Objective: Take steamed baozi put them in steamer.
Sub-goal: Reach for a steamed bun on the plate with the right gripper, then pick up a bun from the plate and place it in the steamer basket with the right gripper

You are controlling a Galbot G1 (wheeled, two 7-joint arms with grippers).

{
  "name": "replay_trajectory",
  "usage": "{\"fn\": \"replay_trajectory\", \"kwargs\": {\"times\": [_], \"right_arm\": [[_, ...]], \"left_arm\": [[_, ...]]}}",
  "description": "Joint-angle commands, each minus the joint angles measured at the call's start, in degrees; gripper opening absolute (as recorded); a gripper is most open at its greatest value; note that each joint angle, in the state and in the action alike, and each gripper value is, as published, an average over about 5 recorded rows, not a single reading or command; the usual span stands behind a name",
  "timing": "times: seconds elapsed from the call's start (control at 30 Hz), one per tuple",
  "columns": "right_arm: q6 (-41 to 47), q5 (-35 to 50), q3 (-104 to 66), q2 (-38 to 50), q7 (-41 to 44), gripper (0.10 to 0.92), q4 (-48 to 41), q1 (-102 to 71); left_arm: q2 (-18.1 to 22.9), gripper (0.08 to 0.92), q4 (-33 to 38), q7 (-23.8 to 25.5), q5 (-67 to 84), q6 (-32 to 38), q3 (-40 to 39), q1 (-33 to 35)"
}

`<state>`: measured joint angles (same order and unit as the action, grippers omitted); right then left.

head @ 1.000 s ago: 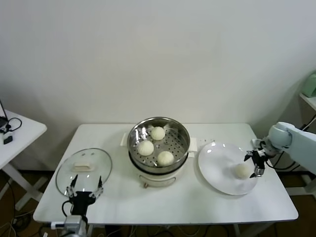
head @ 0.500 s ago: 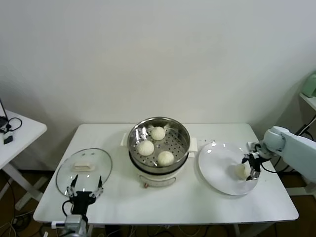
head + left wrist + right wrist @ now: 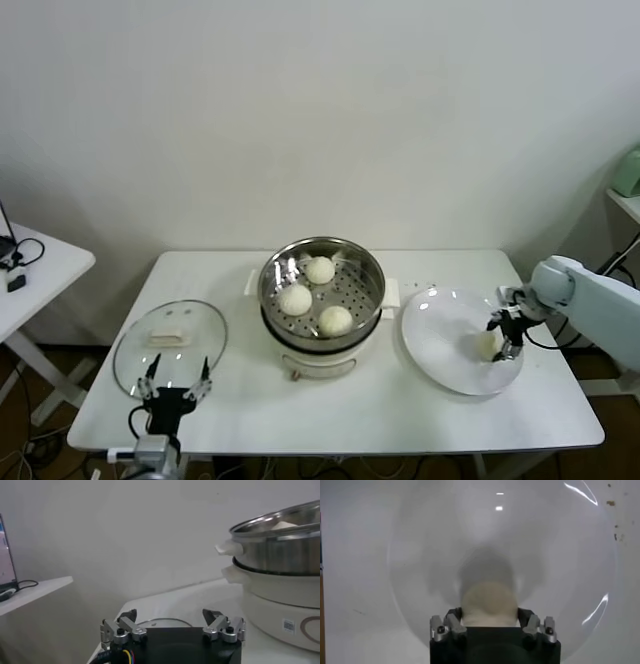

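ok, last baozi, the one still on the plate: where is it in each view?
Head: baozi on the right part of the white plate, between the right gripper fingers.
Right wrist: baozi low and central, between the finger bases, plate around it.
Left wrist: not in it.
Shared landmark: the plate.

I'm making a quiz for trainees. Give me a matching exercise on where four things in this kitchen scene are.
Things:
1. glass lid
2. steamer
3. last bun
4. left gripper

Places:
A. on the plate, between the right gripper's fingers
B. middle of the table, three buns inside
C. flat on the table's left end
D. at the table's near left edge, open, idle

Pairs: 1-C, 2-B, 3-A, 4-D
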<state>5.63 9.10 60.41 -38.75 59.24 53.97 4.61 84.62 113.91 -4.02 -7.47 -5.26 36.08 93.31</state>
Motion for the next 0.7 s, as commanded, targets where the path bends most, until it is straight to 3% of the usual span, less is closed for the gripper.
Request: {"fn": "replay_trajectory", "kwargs": {"times": [0.03, 0.33, 0.7], "right_arm": [[0.39, 2.52, 1.62, 0.54, -0.35, 0.7, 0.54, 2.5], [2.38, 19.16, 22.12, -0.59, -0.99, 0.68, 4.07, 26.58], [2.9, 40.9, 37.69, -17.92, -0.58, 0.679, 0.09, 46.86]], "left_arm": [[0.02, 0.823, -0.12, 0.0, 0.01, 0.07, 0.02, -0.05], [0.65, 0.823, 0.03, 0.23, -0.34, 0.51, -1.73, -0.68], [0.73, 0.823, 1.09, 0.0, -0.86, 0.64, -4.52, -0.89]]}}
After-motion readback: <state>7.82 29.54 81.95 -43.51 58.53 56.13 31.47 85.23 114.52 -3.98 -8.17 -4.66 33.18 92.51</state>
